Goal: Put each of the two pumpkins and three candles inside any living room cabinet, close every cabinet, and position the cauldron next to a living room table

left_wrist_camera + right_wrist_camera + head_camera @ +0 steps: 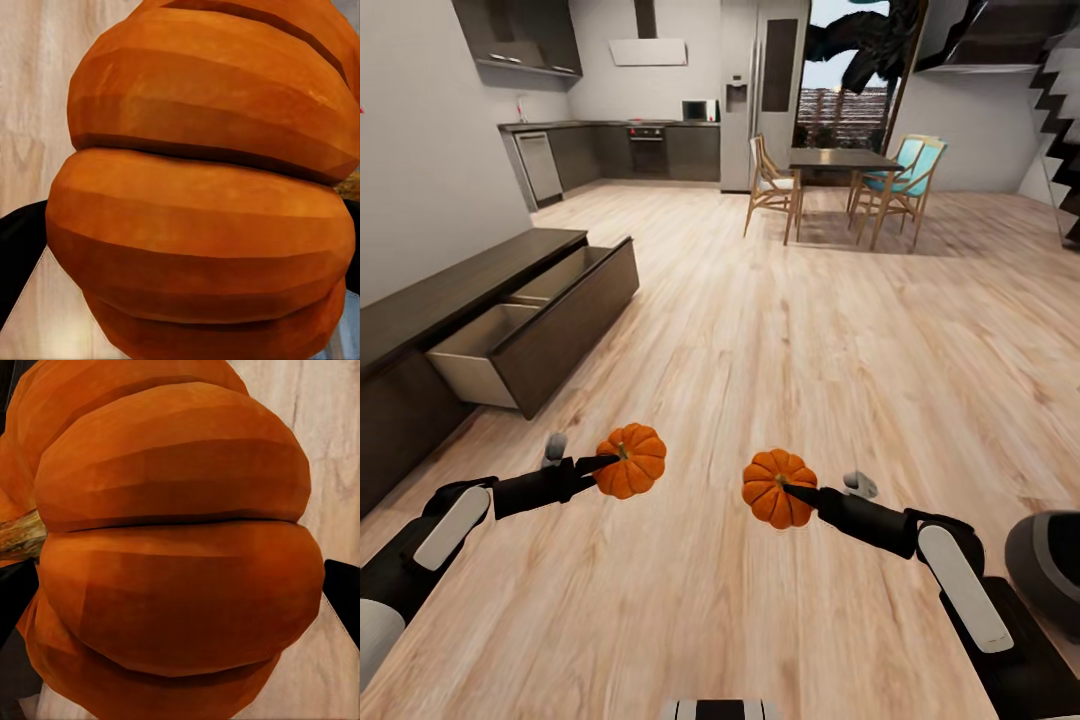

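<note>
Pumpkins, one in each hand, hang above the pale wood floor (780,330) in front of the robot. The left hand (603,463) is clamped on the left pumpkin (630,460), whose orange ribs crowd the left wrist view (202,195), dark fingers (19,247) showing at its sides. The right hand (796,492) is clamped on the right pumpkin (778,488); the right wrist view has its ribs (172,562) and a bit of brownish stem (19,534). The two pumpkins are near each other but apart. Ahead to the left stands the cabinet (470,290), long, low and dark brown against the wall, with a wide drawer (550,320) pulled out, its beige inside showing. Far across the room are a dining table (838,160) with chairs (772,185) and grey kitchen units (620,150)
</note>
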